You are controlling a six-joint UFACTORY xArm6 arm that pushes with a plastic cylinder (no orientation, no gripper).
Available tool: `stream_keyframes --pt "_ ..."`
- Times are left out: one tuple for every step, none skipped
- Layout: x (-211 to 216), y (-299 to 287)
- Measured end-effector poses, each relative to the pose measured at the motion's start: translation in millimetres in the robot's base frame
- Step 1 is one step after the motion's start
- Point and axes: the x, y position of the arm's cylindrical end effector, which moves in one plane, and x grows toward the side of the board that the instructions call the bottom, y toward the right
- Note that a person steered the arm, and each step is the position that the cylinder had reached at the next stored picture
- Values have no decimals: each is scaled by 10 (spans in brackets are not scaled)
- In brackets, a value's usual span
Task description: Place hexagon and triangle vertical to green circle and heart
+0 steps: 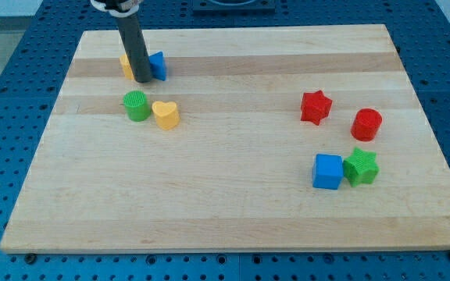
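Hexagon (125, 64), yellow, and blue triangle (158, 65) just above green circle (137, 105) and yellow heart (166, 114); tip (142, 79) between them, touching both. Light, rigid, slippery; push flat sides. No pincer, nothing gripped.

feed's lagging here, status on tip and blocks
My tip between yellow hexagon and blue triangle. Both above green circle and yellow heart. Nothing in the way.
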Motion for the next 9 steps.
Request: stream_keyframes --pt "12 -49" --pt "111 25" --pt "517 415" --pt "531 874" --pt "1092 1141" --pt "1259 1141" --pt "1548 1017" --pt "1727 764" --pt "1585 529"
